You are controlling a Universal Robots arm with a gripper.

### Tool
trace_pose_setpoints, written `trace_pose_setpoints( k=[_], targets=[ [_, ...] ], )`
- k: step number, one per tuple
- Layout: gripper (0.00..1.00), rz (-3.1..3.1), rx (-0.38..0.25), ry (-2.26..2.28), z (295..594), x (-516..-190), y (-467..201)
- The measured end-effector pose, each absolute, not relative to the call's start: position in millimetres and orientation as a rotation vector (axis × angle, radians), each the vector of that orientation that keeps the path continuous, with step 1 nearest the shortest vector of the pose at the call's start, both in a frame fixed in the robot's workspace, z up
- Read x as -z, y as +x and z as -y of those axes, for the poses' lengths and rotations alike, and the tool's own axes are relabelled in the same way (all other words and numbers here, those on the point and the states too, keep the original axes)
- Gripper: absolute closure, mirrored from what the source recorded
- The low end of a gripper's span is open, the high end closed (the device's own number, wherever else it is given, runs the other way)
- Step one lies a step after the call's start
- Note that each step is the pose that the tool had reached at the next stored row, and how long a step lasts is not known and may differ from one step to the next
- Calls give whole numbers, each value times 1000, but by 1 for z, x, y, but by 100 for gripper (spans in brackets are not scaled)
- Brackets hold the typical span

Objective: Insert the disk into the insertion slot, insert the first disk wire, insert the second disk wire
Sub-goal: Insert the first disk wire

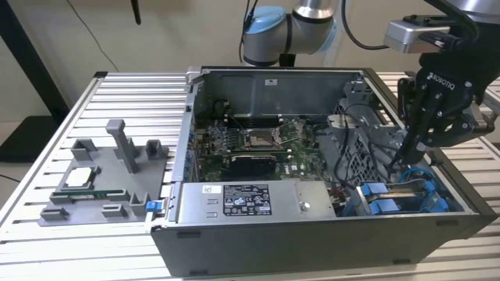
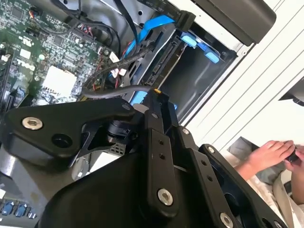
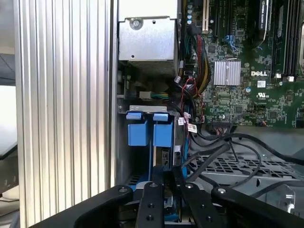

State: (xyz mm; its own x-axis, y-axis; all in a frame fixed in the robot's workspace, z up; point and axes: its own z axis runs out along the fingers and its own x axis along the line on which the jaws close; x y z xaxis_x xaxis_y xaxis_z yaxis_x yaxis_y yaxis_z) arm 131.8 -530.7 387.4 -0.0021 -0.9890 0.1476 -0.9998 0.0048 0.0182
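My gripper (image 2: 156, 95) hangs close to the insertion slot (image 2: 202, 83), a grey bay with blue tabs (image 2: 207, 51), blue cable (image 2: 156, 23) nearby. I see green motherboard (image 2: 42, 42) beside it and a person's hand (image 2: 267, 154) outside.

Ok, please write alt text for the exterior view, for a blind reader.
A black robot gripper reaches down into an open grey computer case, over the grey sheet-metal drive bay with blue plastic tabs at the exterior view's right. The case stands on a slatted aluminium table beside a grey plastic fixture tray.
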Motion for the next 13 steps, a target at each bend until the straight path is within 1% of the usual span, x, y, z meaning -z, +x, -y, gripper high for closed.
trace_pose_setpoints(
  k=[13],
  targets=[
    [100,2138,-77,2136,536,-378,144]
  ],
)
